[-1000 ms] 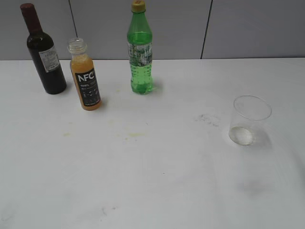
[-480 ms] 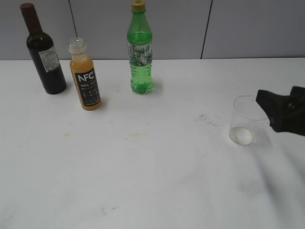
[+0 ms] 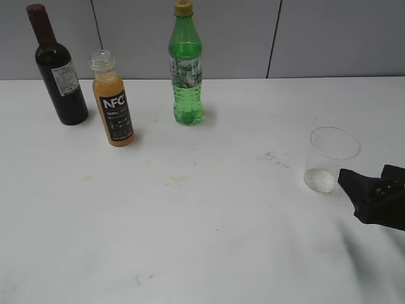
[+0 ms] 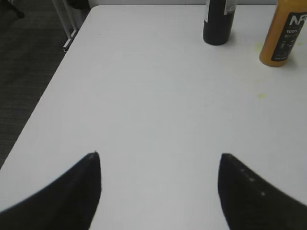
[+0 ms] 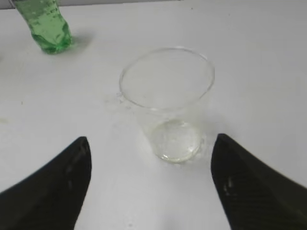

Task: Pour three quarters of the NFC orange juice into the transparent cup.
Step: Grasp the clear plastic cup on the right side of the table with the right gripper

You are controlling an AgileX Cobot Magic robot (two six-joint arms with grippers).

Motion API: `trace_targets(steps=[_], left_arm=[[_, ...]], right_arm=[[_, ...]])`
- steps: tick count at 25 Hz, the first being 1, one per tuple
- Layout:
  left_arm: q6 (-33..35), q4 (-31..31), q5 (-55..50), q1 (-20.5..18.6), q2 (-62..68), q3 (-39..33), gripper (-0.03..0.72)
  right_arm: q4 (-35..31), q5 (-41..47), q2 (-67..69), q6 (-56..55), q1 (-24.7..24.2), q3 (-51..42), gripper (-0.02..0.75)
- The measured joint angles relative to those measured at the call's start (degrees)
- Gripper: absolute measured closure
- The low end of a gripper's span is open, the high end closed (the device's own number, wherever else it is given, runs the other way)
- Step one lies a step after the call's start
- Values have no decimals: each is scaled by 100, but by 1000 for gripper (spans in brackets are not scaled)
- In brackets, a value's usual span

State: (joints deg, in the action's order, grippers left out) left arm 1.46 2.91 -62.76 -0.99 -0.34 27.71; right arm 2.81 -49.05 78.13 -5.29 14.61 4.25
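Observation:
The NFC orange juice [image 3: 114,104] stands capless and upright at the back left, nearly full; it also shows in the left wrist view [image 4: 286,33]. The transparent cup [image 3: 330,159] stands empty and upright at the right, and shows in the right wrist view [image 5: 168,100]. My right gripper [image 3: 367,177] is open and empty, low over the table just right of and nearer than the cup; in its wrist view the gripper [image 5: 152,139] has its jaws wide, either side of the cup's base but short of it. My left gripper [image 4: 159,156] is open and empty over bare table, out of the exterior view.
A dark wine bottle [image 3: 58,69] stands left of the juice, also in the left wrist view [image 4: 219,21]. A taller green bottle [image 3: 186,66] stands at the back middle, also in the right wrist view [image 5: 45,26]. The table's left edge [image 4: 57,81] drops to dark floor.
The right gripper came into the exterior view from the right beside the cup's rim, then dropped lower and nearer, beside the cup's base. Bottles and cup have not moved.

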Motion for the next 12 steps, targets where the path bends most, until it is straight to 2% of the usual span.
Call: trace_targets(steps=[4, 7, 12], left_arm=[[0, -116, 0, 0, 0, 0, 104], [0, -144, 0, 0, 0, 0, 104], [0, -163, 0, 0, 0, 0, 104]], right_arm=[[-49, -818, 931, 105, 0, -11, 80], [-153, -1693, 1781, 244, 0, -11, 65], [-315, -1956, 3165, 344, 0, 106, 62]])
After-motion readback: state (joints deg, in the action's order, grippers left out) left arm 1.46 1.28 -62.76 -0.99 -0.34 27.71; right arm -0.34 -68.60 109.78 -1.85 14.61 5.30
